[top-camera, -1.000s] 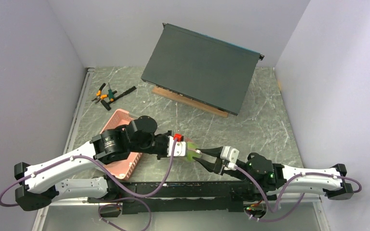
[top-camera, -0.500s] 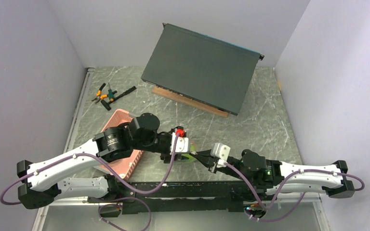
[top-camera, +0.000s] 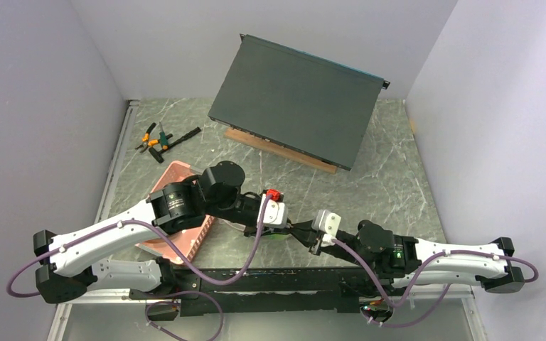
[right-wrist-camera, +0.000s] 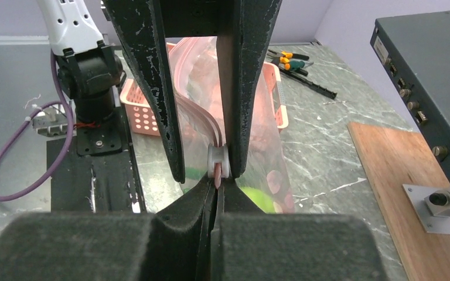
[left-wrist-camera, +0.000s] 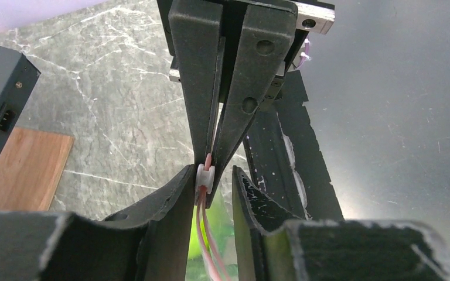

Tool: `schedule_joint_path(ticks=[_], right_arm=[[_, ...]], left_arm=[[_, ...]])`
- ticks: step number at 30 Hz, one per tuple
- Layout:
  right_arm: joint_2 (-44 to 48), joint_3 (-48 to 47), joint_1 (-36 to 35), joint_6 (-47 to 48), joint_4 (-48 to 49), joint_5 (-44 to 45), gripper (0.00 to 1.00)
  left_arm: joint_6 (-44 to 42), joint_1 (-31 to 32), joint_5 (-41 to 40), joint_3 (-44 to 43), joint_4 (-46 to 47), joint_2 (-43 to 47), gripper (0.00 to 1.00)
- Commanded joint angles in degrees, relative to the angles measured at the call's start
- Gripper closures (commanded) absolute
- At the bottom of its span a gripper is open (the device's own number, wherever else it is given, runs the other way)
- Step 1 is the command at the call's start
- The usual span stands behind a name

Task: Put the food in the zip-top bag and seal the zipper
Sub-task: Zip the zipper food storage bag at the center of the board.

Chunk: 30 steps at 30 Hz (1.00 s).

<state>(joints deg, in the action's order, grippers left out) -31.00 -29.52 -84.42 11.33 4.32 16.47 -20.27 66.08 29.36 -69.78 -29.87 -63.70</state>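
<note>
Where your two grippers meet, close to the near edge of the bench and about midway along it, the right gripper (right-wrist-camera: 215, 188) has its jaws pressed together on the zipper (right-wrist-camera: 204, 120), nipping the pink strip just beside its white slider (right-wrist-camera: 218, 159). Your left gripper (left-wrist-camera: 213, 174) stands narrowly spread astride the strip, with the slider touching one finger and a gap to the other. Against half a second ago, the left arm has reached further towards the right edge, while the right arm has barely shifted. The zip-top bag (right-wrist-camera: 265, 146) trails from the strip towards the pink basket (right-wrist-camera: 140, 117), a green apple (right-wrist-camera: 256, 200) inside it. From above the left arm hides nearly all of the bag, and you cannot tell how much of the zipper is sealed.
</note>
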Motion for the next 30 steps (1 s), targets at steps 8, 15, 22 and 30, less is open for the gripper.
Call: schedule_joint_path(ticks=[8,15,22,30], right_arm=[[0.72,-1.69,0.23,-1.13,2.1,1.23,1.0],[1.63,-0.76,0.3,-3.28,5.47,3.77,1.0],[5.73,2.34,0.25,-5.46,11.32,6.83,1.0],[10.98,4.52,0.25,-6.42,9.54,10.47,1.0]], left_arm=[[-1.71,0.18,0.95,-3.05,-0.9,-0.7,0.84],[-3.64,0.14,-3.38,-4.0,-4.26,-1.34,1.0],[-5.35,-1.16,-8.26,-4.37,-9.93,-0.76,1.0],[-6.09,-4.08,-8.67,-2.97,-13.64,4.69,1.0]])
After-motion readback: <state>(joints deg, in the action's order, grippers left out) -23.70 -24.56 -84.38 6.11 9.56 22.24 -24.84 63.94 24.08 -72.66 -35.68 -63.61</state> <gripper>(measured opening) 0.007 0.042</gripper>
